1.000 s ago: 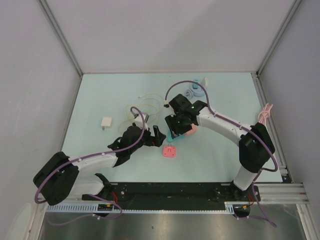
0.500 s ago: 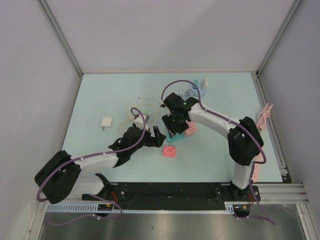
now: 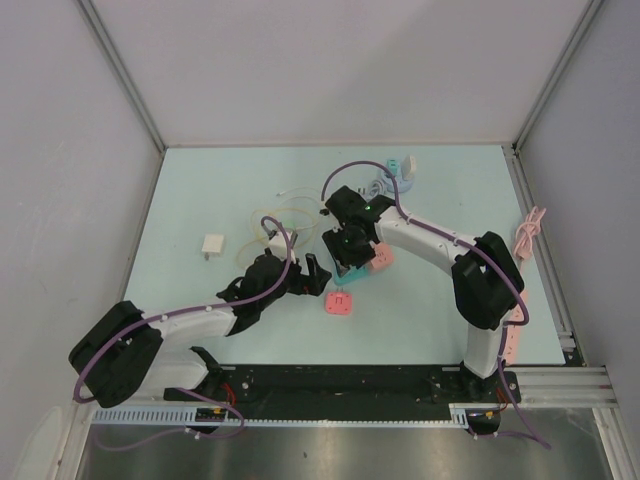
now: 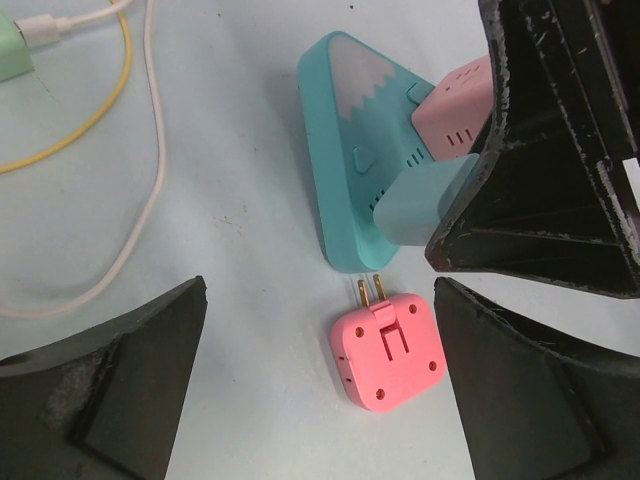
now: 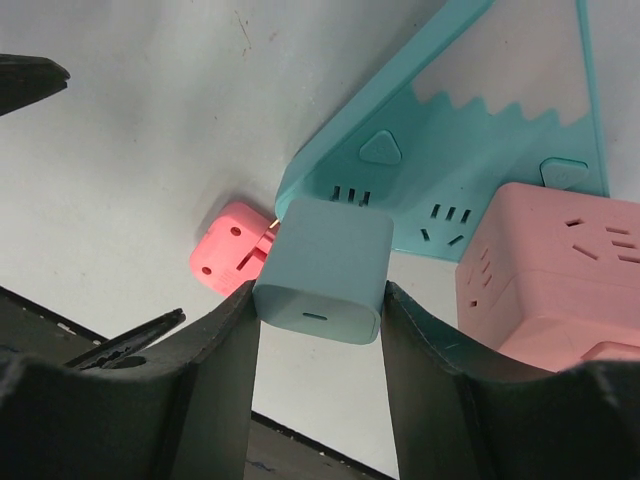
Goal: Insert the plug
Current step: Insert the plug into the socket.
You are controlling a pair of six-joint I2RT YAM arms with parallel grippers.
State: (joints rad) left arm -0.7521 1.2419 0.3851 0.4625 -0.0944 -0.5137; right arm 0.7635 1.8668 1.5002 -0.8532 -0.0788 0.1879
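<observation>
A teal triangular power strip lies mid-table with a pink cube socket beside it. My right gripper is shut on a light blue charger plug, pressing it against the strip's face by a three-slot socket. Its prongs are hidden. A flat pink adapter lies on its back, prongs toward the strip. My left gripper stands open low over the table, the pink adapter nearer its right finger.
Yellow and white cables loop behind the left gripper, ending at a green charger. A white charger sits at the left. Teal and white items lie at the back, a pink cable on the right edge.
The right arm swung slightly left with the plug, its elbow coming inward, and has since nearly stopped. The left arm and pink adapter stayed put.
</observation>
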